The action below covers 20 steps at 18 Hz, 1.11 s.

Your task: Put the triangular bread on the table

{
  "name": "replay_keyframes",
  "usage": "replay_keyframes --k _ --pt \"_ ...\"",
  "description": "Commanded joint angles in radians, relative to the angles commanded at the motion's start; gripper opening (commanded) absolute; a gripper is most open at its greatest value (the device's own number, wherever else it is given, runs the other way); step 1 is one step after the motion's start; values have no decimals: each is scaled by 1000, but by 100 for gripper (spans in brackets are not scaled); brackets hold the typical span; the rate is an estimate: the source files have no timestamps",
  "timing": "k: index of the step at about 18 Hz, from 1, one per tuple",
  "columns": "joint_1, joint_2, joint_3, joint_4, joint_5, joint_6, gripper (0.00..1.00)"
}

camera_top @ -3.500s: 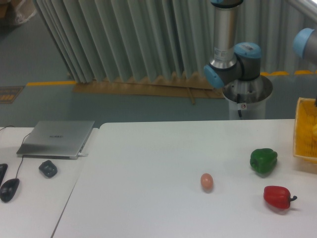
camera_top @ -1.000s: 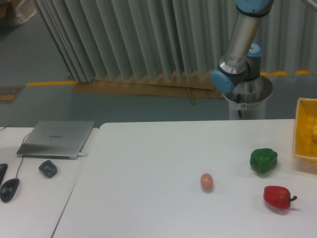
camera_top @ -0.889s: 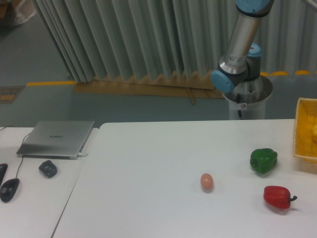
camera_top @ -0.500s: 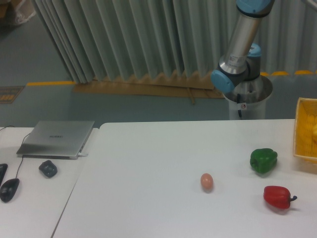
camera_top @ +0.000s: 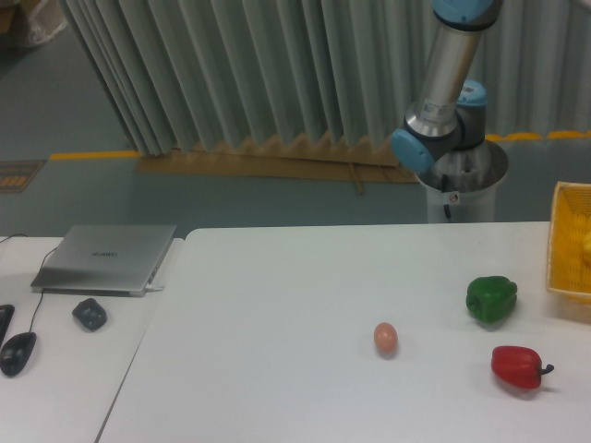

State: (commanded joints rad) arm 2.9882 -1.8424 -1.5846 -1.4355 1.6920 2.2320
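The triangular bread is out of view. The white table [camera_top: 277,305] fills the lower part of the camera view. Only part of my arm shows: its silver link [camera_top: 450,65] rises out of the top of the frame above the blue-capped joint [camera_top: 434,138] and the base behind the table's far edge. My gripper is outside the frame.
On the table lie a pinkish-brown egg [camera_top: 385,338], a green pepper [camera_top: 490,299] and a red pepper [camera_top: 518,366]. A yellow basket [camera_top: 568,242] stands at the right edge. The adjoining desk on the left holds a grey laptop [camera_top: 105,258], a dark small object [camera_top: 90,314] and a black mouse [camera_top: 18,352].
The arm's link swung from upright to leaning right, and its upper end stayed at the top edge of the frame. Over the last second it barely shifted. The things on the table stayed put.
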Motion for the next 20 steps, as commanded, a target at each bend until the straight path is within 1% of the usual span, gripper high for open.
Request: replay_keyframes --k 2,3,4,5,6,8,11,17,20 --pt "-9 18 0 -40 -23 -23 33" --pt "-26 25 5 -54 -38 -50 33" --pt "-50 37 21 -84 -47 -108 33" --pt "-76 37 37 -113 -51 -156 33" --pt "-104 38 46 -130 -51 -213 33" --pt "-159 42 46 -132 -55 -316 33" --pt "-222 42 48 -129 -87 -425 32" --pt "-294 42 54 -125 -120 -537 32" --pt "-348 40 66 -123 -156 -641 32"
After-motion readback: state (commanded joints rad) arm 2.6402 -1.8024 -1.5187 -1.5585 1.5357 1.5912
